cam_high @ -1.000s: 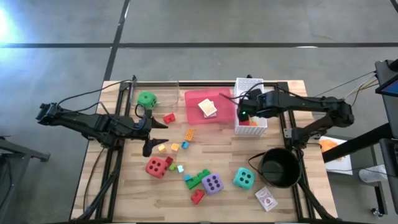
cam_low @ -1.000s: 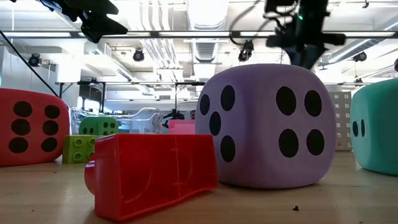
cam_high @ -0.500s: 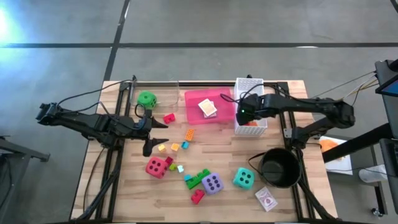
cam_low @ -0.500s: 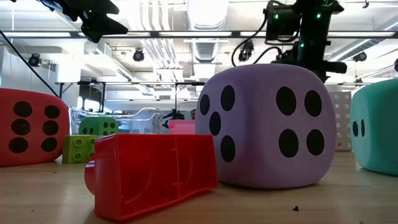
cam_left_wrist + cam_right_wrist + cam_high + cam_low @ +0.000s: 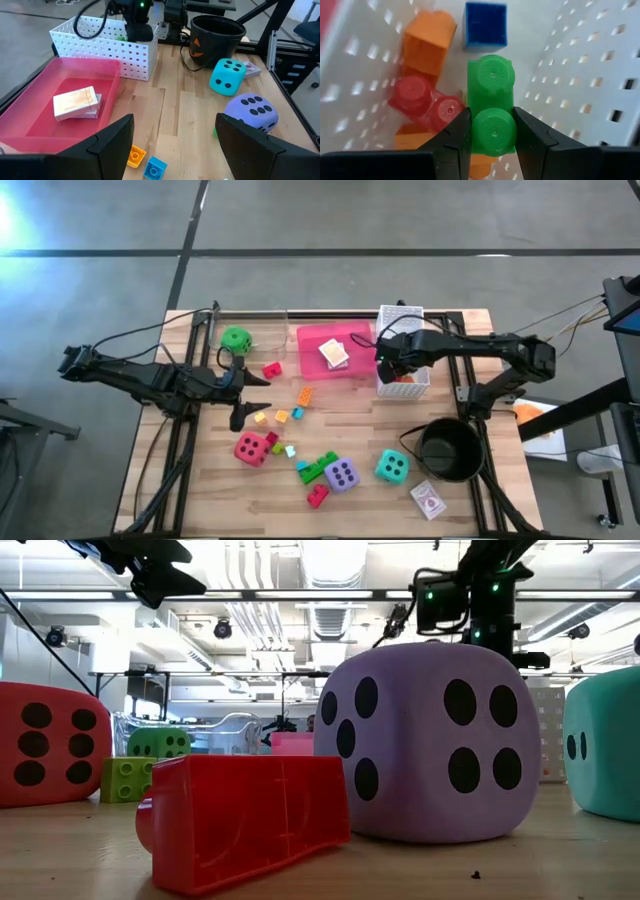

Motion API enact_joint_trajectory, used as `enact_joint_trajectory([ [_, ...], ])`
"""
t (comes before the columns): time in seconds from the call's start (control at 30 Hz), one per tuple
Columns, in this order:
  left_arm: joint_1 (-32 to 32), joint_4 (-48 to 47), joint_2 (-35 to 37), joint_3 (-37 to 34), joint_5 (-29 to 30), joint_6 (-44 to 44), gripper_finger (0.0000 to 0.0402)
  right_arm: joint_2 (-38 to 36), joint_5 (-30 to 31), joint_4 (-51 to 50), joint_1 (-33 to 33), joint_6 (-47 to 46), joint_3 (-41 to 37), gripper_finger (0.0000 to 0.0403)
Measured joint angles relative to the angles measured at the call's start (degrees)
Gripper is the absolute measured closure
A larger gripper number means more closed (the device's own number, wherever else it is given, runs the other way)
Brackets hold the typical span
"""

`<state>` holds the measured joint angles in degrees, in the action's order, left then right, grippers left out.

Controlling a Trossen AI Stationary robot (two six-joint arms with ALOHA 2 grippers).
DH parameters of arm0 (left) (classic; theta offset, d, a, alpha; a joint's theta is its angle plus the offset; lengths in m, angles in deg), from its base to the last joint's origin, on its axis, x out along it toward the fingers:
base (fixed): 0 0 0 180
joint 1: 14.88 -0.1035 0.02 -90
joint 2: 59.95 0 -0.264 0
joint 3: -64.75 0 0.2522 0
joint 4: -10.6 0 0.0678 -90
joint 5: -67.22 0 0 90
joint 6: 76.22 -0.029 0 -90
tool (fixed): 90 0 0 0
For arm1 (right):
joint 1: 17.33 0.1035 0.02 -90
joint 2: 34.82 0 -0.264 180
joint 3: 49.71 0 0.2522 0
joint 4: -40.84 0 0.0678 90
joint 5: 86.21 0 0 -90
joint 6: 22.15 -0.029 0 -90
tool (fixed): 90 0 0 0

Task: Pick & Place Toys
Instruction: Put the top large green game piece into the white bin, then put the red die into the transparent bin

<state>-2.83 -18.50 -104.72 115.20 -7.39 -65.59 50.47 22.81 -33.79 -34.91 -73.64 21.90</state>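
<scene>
My right gripper [image 5: 392, 365] reaches down into the white mesh basket [image 5: 402, 313] at the back right, shut on a green two-stud brick [image 5: 491, 100]. My left gripper [image 5: 240, 395] hangs open above the table's left half and holds nothing; its fingers [image 5: 112, 140] frame bare wood. On the table lie a red die [image 5: 252, 448], a green die [image 5: 236, 338], a purple die [image 5: 342, 475], a teal die [image 5: 391, 466], and small bricks [image 5: 300, 396] between them. Two stacked card packs lie in the pink tray [image 5: 310, 340], another [image 5: 429, 500] at the near right. My right gripper pinches the green brick between its two fingers, on the two side faces at one stud end [image 5: 492, 131]. The fingers point down into the basket. The brick's studs face the wrist camera and its other end sticks out beyond the fingertips. Whether it rests on the basket's floor I cannot tell.
Orange [image 5: 427, 42], blue [image 5: 485, 25] and red bricks [image 5: 427, 102] lie on the basket's floor under my right gripper. A black round pot [image 5: 450, 448] stands at the near right. A clear container [image 5: 268, 335] holds the green die at the back left.
My right gripper has sunk into the white basket, tipping more steeply downward and shifting a little toward the table's left, still shut on the green brick. In the low view it has dropped behind the purple die.
</scene>
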Motion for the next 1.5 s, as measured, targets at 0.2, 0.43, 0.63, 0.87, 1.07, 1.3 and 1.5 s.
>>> enact_joint_trajectory([
  [0.2, 0.0, 0.0, 0.0, 0.0, 0.0, -0.1, 0.0117, 2.8, -1.2, 0.1, 0.1, 0.9, 0.2, 0.0298],
  [0.43, 0.0, 0.0, 0.0, 0.0, 0.0, -0.1, 0.0117, 2.9, -1.8, 0.2, 0.0, 1.4, 0.1, 0.0298],
  [0.63, 0.0, 0.0, 0.0, 0.0, 0.0, -0.1, 0.0117, 1.9, -1.5, 0.0, 0.0, 1.4, -0.1, 0.0298],
  [0.87, 0.0, 0.0, 0.0, 0.0, 0.0, -0.1, 0.0117, 1.9, -1.5, 0.0, 0.1, 1.8, -0.2, 0.0298],
  [1.07, 0.0, 0.0, 0.0, 0.0, 0.0, -0.1, 0.0117, 1.9, -1.5, -0.1, 0.1, 1.8, -0.2, 0.0285],
  [1.3, 0.0, 0.0, 0.0, 0.0, 0.0, -0.1, 0.0117, 1.9, -1.3, 0.0, 0.1, 2.5, -0.1, 0.0183],
  [1.5, 0.0, 0.0, 0.0, 0.0, 0.0, -0.1, 0.0117, 1.8, -1.1, -0.3, 0.1, 2.7, -0.1, 0.0128],
])
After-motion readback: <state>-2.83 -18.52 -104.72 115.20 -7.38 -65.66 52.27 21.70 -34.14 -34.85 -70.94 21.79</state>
